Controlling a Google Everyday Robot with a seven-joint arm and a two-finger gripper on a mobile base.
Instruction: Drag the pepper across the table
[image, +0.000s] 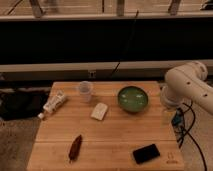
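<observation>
The pepper is a slim dark red-brown chili lying on the front left part of the light wooden table, its point toward the front edge. My white arm hangs over the table's right edge. The gripper shows only as a pale shape below the arm, by the right edge and far from the pepper. Nothing touches the pepper.
A flat black phone lies at the front right. A green bowl stands at the back right, close to the arm. A clear cup, a white tube and a small white block are at the back left. Cables hang beside the table's right side.
</observation>
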